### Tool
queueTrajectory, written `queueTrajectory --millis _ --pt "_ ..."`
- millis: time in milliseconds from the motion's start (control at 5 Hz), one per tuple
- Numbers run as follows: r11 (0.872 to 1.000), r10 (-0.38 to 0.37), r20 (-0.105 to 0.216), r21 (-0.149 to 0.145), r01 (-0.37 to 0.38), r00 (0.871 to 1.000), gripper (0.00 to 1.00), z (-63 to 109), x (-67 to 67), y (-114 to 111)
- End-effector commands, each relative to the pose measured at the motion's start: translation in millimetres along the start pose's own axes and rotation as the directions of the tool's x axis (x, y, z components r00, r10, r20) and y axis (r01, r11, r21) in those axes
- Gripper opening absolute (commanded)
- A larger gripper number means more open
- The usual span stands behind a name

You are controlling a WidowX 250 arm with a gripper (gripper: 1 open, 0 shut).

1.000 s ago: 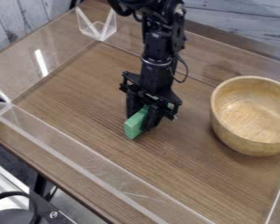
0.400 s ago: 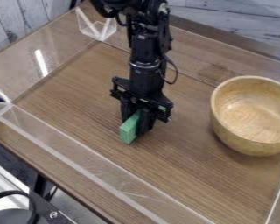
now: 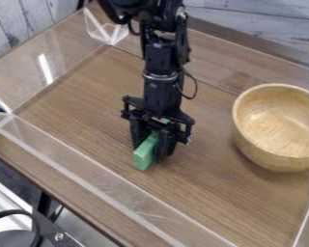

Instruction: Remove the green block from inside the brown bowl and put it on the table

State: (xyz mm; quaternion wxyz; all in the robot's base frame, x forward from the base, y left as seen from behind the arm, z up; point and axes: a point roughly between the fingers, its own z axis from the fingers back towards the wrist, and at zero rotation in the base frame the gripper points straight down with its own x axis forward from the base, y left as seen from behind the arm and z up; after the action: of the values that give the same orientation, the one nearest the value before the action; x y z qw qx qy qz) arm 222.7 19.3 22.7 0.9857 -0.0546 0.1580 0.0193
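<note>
Nearest, green block (image 3: 146, 152) down on the table (image 3: 80, 106), well apart from the brown bowl (image 3: 278, 123) and outside it. Long side running from low left up toward the right, far end tucked between the jaws. Right above it, gripper (image 3: 157, 137) pointing steeply down, fingers either side of the block's upper end. Open or pinching: cannot tell, too dark and close. Probably a straight lift up to leave the block lying. Farther right, bowl with nothing inside.
</note>
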Motion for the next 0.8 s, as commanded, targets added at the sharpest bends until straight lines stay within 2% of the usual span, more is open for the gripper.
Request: queueTrajectory --millis 0,200,400,600 --pt "1.000 0.005 0.068 0.001 -0.005 0.998 0.00 12.2 11.7 4" --pt "1.000 -0.002 0.099 -0.004 0.003 0.995 1.00 13.2 15.2 6" --pt "1.000 0.005 0.113 -0.021 -0.002 0.994 1.00 16.5 13.1 5" --pt "0.999 0.009 0.173 -0.045 -0.001 0.985 1.00 37.0 6.0 4"
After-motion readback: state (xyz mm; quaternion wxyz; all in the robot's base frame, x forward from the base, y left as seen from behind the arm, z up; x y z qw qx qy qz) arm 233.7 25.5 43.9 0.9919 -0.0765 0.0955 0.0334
